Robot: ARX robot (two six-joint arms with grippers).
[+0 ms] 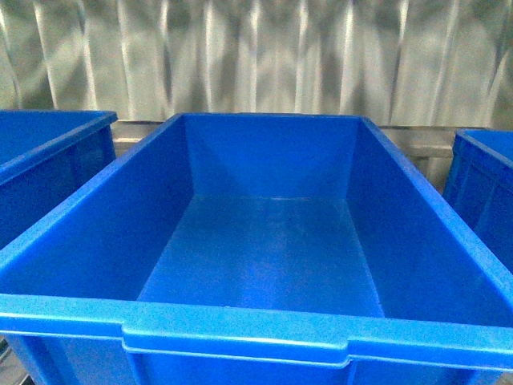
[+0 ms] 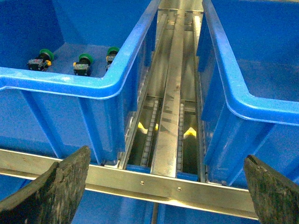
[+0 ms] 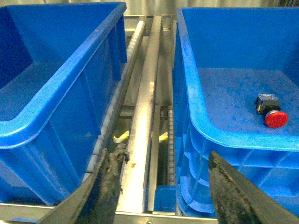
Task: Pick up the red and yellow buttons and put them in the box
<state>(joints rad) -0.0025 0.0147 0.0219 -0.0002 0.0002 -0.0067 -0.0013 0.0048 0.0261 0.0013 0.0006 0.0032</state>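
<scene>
A red button [image 3: 272,114] lies on its side on the floor of a blue bin [image 3: 224,135] in the right wrist view. My right gripper [image 3: 173,193] stands open over the metal rail beside that bin's rim, holding nothing. No yellow button is in view. The wide blue box [image 1: 240,330] fills the front view with nothing on its floor, and neither arm shows there. My left gripper [image 2: 163,191] is open above a metal cross rail [image 2: 159,184], its dark fingers [image 2: 56,191] far apart.
Three green-capped push-buttons [image 2: 84,63] sit in the blue bin [image 2: 70,86] of the left wrist view. Roller tracks [image 2: 170,116] run between the bins. More blue bins flank the box at the left [image 1: 48,152] and right [image 1: 481,176].
</scene>
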